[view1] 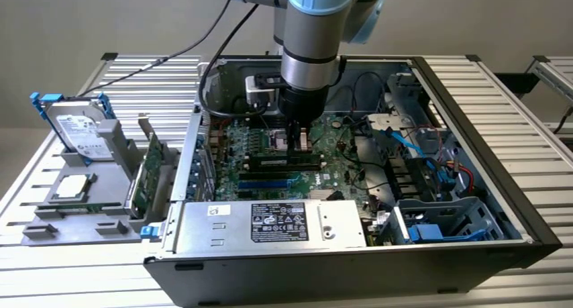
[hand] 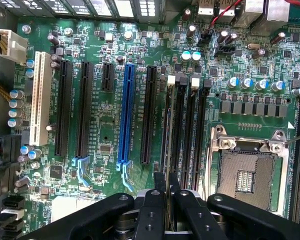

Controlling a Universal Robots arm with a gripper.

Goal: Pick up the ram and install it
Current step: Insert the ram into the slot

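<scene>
The ram [view1: 284, 162] is a long thin stick standing on edge among the memory slots [view1: 268, 180] of the motherboard in the open computer case. My gripper [view1: 300, 145] comes straight down onto its upper edge. In the wrist view the ram [hand: 165, 140] appears edge-on as a thin line along the memory slot nearest the black expansion slots. The gripper [hand: 166, 189] is shut on it, its dark fingers [hand: 160, 181] pinching it near its middle. Whether the stick is fully seated in the slot I cannot tell.
An empty CPU socket [hand: 247, 170] lies beside the memory slots [hand: 190, 130], and a blue expansion slot [hand: 125, 115] on their other side. The power supply [view1: 268, 221] fills the left part of the case front. Outside, at the exterior view's left, stand a hard drive [view1: 80, 130] and a green card [view1: 147, 170].
</scene>
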